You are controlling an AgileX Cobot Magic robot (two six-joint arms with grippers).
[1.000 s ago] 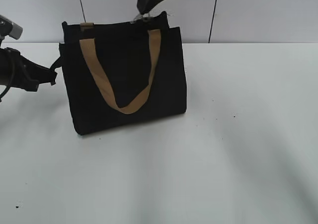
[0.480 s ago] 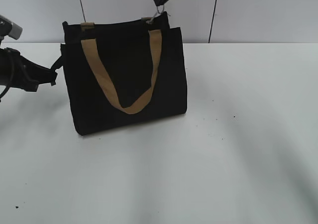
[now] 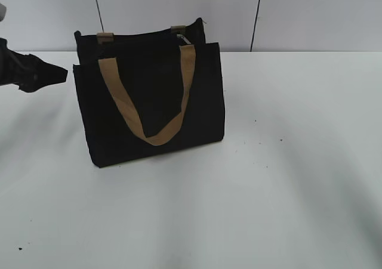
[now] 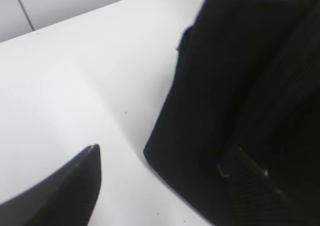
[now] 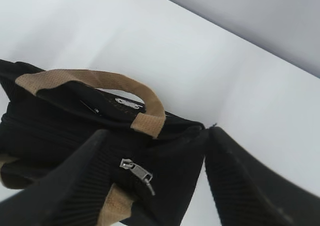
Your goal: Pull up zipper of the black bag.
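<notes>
The right gripper [image 5: 155, 186] is no longer showing above the black bag [image 3: 149, 102] in the exterior view; its jaws are standing apart with nothing between them. The zipper [image 5: 136, 172] is lying free at the right end of the bag's top, so the pull is probably finished. The left gripper [image 3: 51, 75] is hanging beside the bag, jaws apart as well. The bag is standing upright on the white table [image 3: 286, 179], tan handle [image 3: 149, 102] hanging down.

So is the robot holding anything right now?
No. The right gripper is open above the zipper, not touching it. The left gripper is beside the bag, holding nothing.
</notes>
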